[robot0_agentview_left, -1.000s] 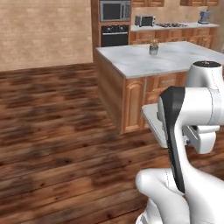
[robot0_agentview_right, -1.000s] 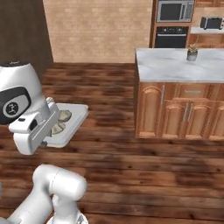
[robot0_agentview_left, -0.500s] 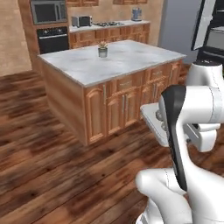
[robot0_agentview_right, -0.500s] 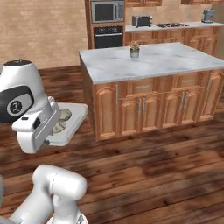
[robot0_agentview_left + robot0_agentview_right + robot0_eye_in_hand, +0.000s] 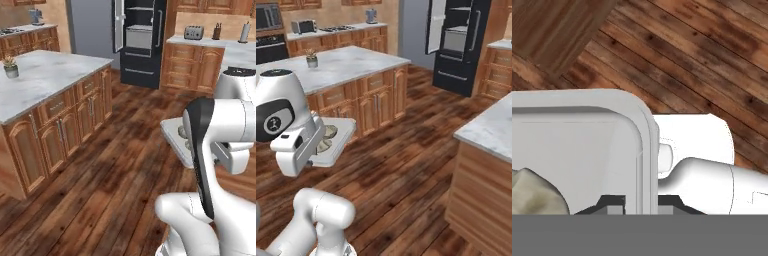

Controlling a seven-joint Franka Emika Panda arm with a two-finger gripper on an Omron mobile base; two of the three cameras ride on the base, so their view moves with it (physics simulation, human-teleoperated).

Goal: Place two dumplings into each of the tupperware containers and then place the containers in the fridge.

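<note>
Tupperware container (image 5: 338, 142) rim in gripper (image 5: 640, 202), above open floor (image 5: 406, 170)

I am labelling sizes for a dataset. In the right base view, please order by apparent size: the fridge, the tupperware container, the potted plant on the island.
1. Tall black fridge
2. Whitish plastic tupperware container, nearer the camera, partly hidden
3. Small potted plant

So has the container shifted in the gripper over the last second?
No. The container sits the same against the robot's wrist, rim clamped in the gripper; the kitchen shifted because the base turned.
</note>
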